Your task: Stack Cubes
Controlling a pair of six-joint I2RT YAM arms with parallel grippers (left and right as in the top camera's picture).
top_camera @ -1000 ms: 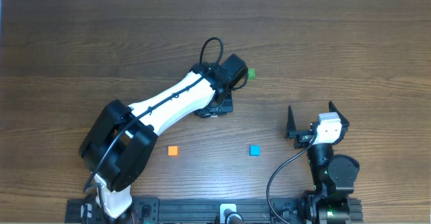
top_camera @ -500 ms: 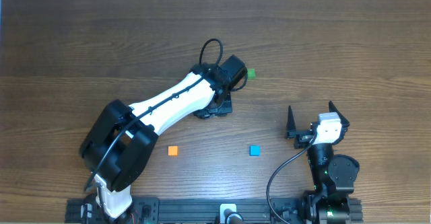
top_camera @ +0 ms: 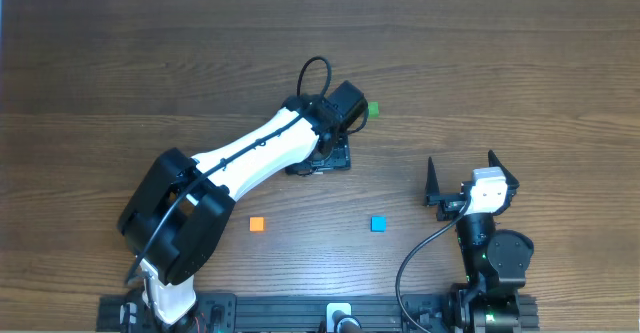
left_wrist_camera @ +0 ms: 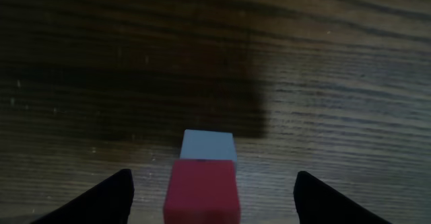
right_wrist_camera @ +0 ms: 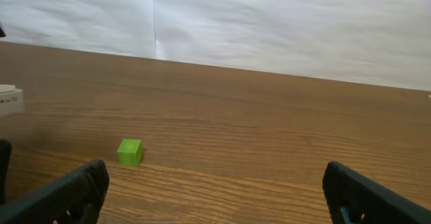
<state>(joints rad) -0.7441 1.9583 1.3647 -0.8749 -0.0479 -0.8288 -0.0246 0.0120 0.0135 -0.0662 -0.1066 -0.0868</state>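
**Red cube (left_wrist_camera: pixel 201 190) lies free between spread jaws**

From the left wrist we see it touching a pale cube (left_wrist_camera: pixel 209 145). The left gripper (left_wrist_camera: pixel 213 177) is spread wide around both and grips neither. We cannot tell whether red sits on pale. From above, the arm hides that pair, but we see an orange cube (top_camera: pixel 257 224) and a blue cube (top_camera: pixel 377 223) nearer the bases. The right gripper (top_camera: pixel 462 163) is wide open and empty, and its wrist faces the green cube (right_wrist_camera: pixel 130 152).
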